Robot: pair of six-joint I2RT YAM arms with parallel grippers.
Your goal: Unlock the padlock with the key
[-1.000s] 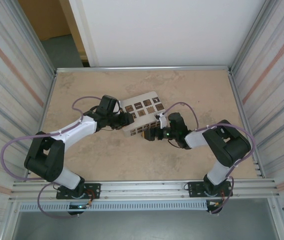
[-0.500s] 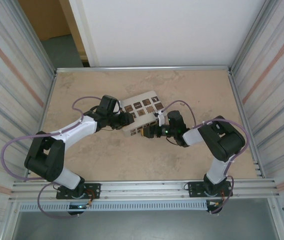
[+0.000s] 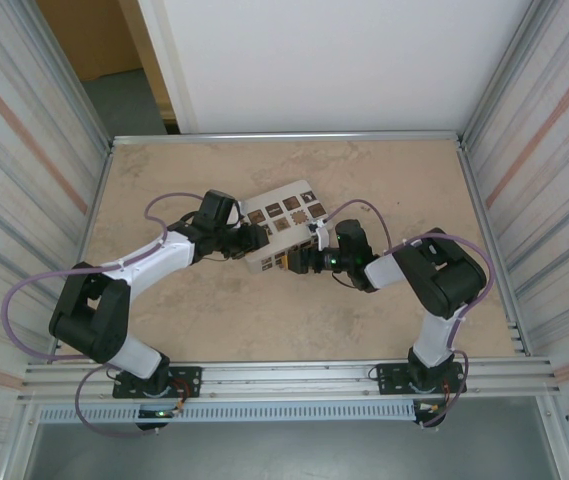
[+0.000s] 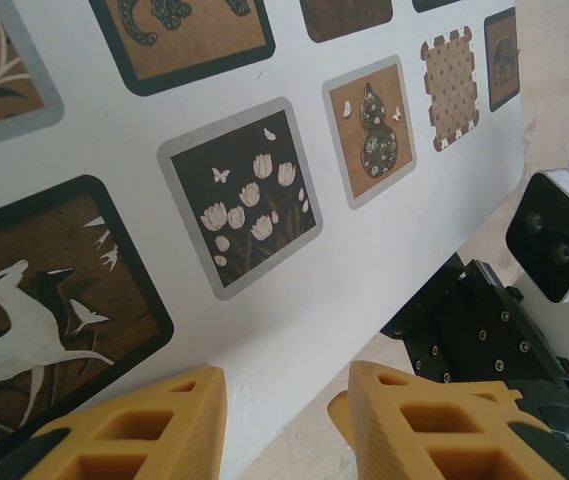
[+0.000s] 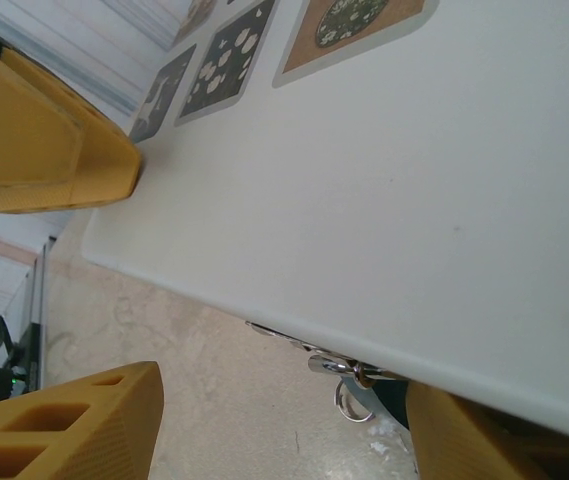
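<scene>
Two arms meet at a white, picture-covered box [image 3: 282, 222] mid-worktop [image 3: 214, 320]. The right gripper [image 5: 146, 275] stands part open astride the box's near edge, holding nothing. A metal ring [image 5: 350, 380] pokes out under that edge, just along from it. Padlock and key I can't make out. The left gripper [image 4: 284, 405] straddles the near edge, part open; whether it pinches, I cannot tell.

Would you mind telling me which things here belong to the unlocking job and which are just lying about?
For the job:
box
metal ring under its edge; whether it is the key's or the padlock's I cannot tell
left gripper at the box corner
right gripper, open, ring between its fingers

Just there:
table
arm cables
</scene>
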